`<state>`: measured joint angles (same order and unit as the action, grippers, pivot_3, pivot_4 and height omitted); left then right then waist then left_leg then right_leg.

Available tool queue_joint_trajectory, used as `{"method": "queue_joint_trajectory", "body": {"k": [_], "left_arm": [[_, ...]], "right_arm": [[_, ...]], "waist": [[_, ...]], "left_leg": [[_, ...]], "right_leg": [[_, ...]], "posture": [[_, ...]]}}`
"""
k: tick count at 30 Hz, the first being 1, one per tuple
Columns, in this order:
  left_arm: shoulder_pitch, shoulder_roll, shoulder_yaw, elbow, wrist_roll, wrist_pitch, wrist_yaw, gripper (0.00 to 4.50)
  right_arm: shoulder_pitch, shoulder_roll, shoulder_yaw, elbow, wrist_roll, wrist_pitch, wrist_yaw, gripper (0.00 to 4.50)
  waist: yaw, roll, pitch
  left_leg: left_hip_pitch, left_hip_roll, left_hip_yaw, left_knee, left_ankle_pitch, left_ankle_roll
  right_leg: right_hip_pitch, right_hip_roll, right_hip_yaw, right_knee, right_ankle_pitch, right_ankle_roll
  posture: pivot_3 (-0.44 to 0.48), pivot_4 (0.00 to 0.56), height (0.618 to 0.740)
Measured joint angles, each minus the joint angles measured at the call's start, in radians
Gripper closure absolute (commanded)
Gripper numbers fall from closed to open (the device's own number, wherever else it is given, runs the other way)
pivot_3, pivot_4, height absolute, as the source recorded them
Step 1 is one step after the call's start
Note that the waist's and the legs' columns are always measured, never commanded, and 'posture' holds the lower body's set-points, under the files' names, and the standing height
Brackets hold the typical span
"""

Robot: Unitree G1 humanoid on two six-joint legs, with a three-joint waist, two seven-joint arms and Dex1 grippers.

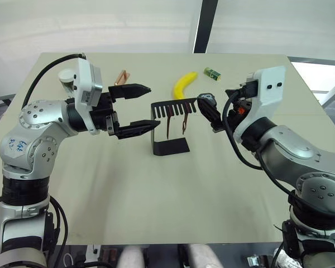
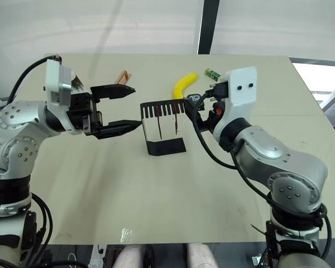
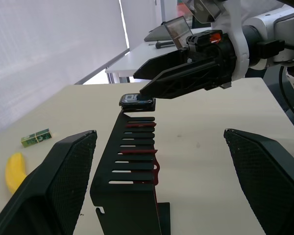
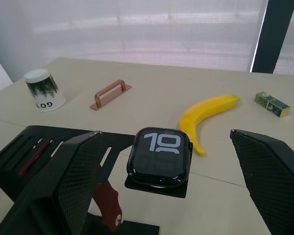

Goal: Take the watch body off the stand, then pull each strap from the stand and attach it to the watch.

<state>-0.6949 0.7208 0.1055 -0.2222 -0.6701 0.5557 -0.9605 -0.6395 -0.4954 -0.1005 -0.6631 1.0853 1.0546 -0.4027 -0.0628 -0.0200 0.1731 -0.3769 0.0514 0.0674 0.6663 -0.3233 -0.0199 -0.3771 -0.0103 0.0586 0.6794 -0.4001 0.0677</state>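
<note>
1. Right tool [image 4: 161,161] is sitting spread wide with a finger on each side of the watch body [image 4: 160,157], no contact yet. Reads as lined up for the lift-off grasp.
2. Watch body is resting face-up on the end of the stand [image 1: 170,129] shelf, at the stand's 3 o'clock end in the head view, over the round hole. It's not off the stand yet.
3. Straps [image 1: 176,121] are hanging down from the comb slots below the shelf, both in place. They're parked there so each can be pulled out after the body is free.
4. Left tool [image 1: 135,109] is also spread, empty, hovering at the stand's 9 o'clock and pointing at the shelf. My read: it's waiting to brace the stand or go for a strap.
5. Right forearm is reaching in from 3 o'clock, wrist bent toward the shelf; left forearm is level, coming from 9 o'clock.
6. Banana [image 1: 183,84] is lying at 12 o'clock on the table [image 1: 156,201], clear of the work.
</note>
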Motion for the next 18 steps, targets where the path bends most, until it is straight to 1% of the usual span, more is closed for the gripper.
{"method": "queue_joint_trajectory", "body": {"k": [13, 14, 16, 18], "left_arm": [[0.0, 0.0, 0.001, -0.005, 0.0, 0.016, 0.022, 0.0], [0.0, 0.0, 0.001, -0.005, 0.0, 0.018, 0.022, 0.0], [0.0, 0.0, 0.002, -0.005, -0.001, 0.02, 0.023, 0.0], [0.001, 0.0, 0.002, -0.006, -0.001, 0.022, 0.025, 0.0]], "right_arm": [[0.0, 0.03, 0.011, 0.0, -0.013, 0.036, 0.0, 0.07], [0.0, 0.033, 0.011, 0.0, -0.015, 0.037, 0.0, 0.31], [0.0, 0.037, 0.012, 0.0, -0.025, 0.038, 0.0, 0.95], [0.0, 0.037, 0.012, 0.0, -0.028, 0.041, 0.0, 0.95]], "waist": [[0.0, 0.0, 0.0], [0.0, 0.0, 0.0], [0.0, 0.0, 0.0], [0.0, 0.0, 0.0]], "left_leg": [[0.0, 0.0, 0.0, 0.0, 0.0, 0.0], [0.0, 0.0, 0.0, 0.0, 0.0, 0.0], [0.0, 0.0, 0.0, 0.0, 0.0, 0.0], [0.0, 0.0, 0.0, 0.0, 0.0, 0.0]], "right_leg": [[0.0, 0.0, 0.0, 0.0, 0.0, 0.0], [0.0, 0.0, 0.0, 0.0, 0.0, 0.0], [0.0, 0.0, 0.0, 0.0, 0.0, 0.0], [0.0, 0.0, 0.0, 0.0, 0.0, 0.0]], "posture": [[0.0, 0.15, 0.74], [0.0, 0.15, 0.74], [0.0, 0.15, 0.74], [0.0, 0.15, 0.74]]}}
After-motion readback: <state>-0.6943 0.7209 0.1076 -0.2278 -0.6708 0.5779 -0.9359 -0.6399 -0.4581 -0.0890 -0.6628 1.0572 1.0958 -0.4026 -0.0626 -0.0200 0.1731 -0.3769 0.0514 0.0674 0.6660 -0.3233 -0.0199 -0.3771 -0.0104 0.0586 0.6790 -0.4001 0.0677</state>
